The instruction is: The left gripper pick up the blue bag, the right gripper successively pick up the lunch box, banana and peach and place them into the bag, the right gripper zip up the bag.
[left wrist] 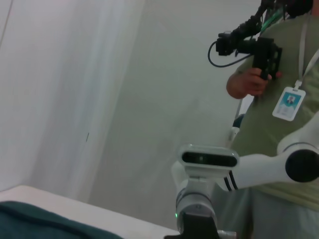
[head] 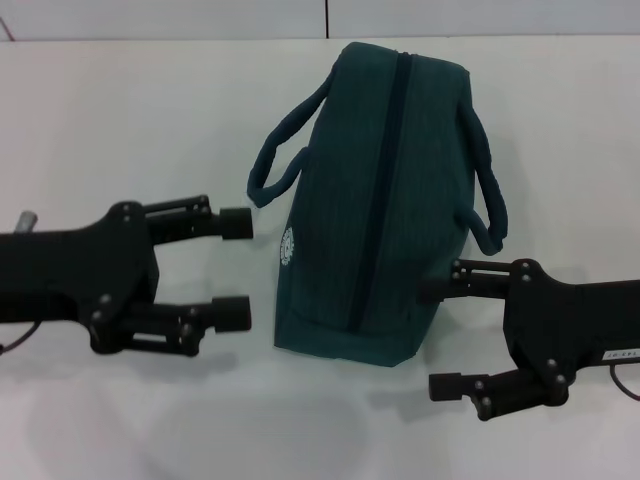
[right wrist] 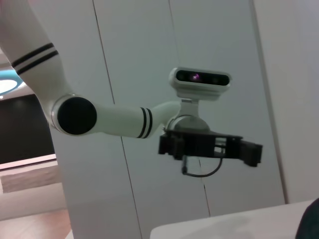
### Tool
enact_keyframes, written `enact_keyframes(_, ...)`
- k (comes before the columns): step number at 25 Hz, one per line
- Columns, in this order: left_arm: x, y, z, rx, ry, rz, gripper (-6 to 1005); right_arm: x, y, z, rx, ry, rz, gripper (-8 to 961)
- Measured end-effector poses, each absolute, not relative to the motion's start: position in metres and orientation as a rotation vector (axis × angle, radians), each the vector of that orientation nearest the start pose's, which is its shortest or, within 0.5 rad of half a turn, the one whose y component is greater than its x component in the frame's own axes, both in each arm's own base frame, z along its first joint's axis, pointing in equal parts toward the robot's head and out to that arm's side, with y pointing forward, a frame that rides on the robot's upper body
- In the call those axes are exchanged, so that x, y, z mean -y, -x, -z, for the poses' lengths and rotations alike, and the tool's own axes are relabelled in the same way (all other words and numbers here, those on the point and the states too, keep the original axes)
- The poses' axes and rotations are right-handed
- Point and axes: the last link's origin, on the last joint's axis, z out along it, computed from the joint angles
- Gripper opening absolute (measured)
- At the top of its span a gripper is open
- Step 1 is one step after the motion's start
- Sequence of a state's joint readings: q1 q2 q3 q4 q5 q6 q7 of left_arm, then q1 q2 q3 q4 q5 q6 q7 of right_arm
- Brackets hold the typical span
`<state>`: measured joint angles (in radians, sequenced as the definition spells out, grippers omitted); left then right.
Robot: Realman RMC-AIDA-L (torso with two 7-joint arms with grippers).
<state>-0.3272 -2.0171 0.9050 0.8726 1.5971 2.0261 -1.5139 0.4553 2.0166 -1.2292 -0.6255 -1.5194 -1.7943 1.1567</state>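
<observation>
Lying on its side in the middle of the white desk (head: 120, 120), the blue bag (head: 375, 200) has its dark zipper line running along the upward face from far edge to near edge, and that line looks closed along its whole visible run. The bag is dark teal fabric with a small white round logo on the panel facing the left arm, and its two loop handles stick out, one toward each arm. No lunch box, banana or peach shows in any view, and whether they are already inside cannot be told from here. The left hand (head: 238, 268) is released, its two fingers spread wide, hovering just beside the bag's logo side and close to the nearer handle without touching either. The right hand (head: 437, 340) is likewise released, its upper finger reaching up to the bag's near corner, where contact cannot be judged, and its lower finger apart from the fabric. With the zipper apparently shut and both hands free, the task reads as either just starting or just finished; the frames alone do not settle which. If it is starting, the next move calls for the left hand to close on the nearer handle and lift the bag upright so the zipper can be opened.
</observation>
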Motion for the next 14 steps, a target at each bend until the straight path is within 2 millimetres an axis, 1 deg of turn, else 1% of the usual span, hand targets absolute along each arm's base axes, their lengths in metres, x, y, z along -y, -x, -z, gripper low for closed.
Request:
enact_keyframes(8,-0.243,0.243,-0.049,0.434,2.946,1.172,875,-0.277,-0.215,0.018,-0.135,3.024,-1.098,860)
enact_keyframes(14,-0.239,0.246,-0.048,0.435,2.947,1.166,876,-0.277,-0.214,0.019,-0.136,3.022,-1.101,860)
